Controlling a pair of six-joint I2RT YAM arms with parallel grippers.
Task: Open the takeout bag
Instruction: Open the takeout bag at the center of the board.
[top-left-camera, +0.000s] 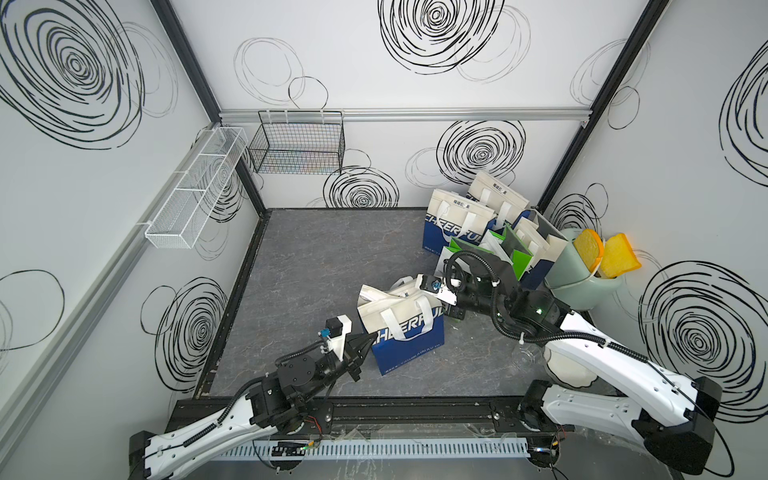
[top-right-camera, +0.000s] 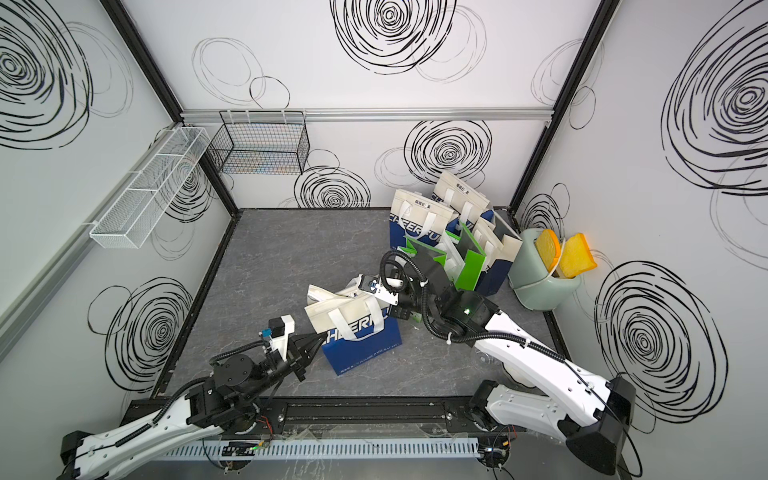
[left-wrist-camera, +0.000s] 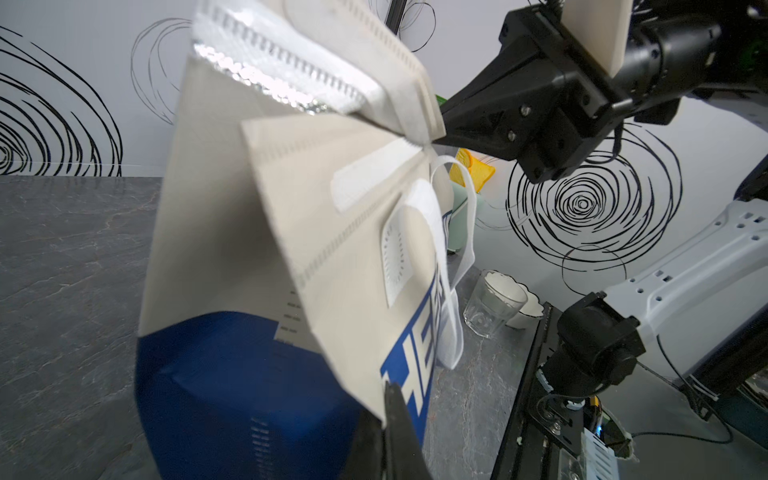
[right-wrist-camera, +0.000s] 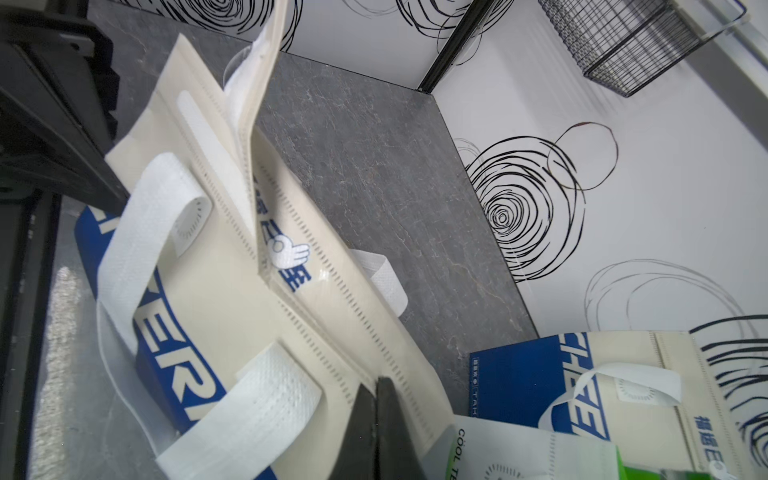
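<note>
Takeout bag (top-left-camera: 405, 338) upright mid-bench (top-left-camera: 307, 266), blue base, cream top. Top flaps parted, silver lining showing in left wrist view. Left gripper (left-wrist-camera: 392, 411) clenched on near cream flap corner. Right gripper (right-wrist-camera: 376, 409) clenched on opposite top flap. White handles loose. Other bags (top-left-camera: 457, 220) clustered in far right corner beside green container (top-left-camera: 582, 274)

On grey marbled tabletop (top-left-camera: 307, 257): blue-and-cream fabric takeout bag (top-left-camera: 405, 336) central; fabric bag cluster (top-left-camera: 453, 220) behind-right of it, pale-green plastic container (top-left-camera: 582, 291) to its right.
</note>
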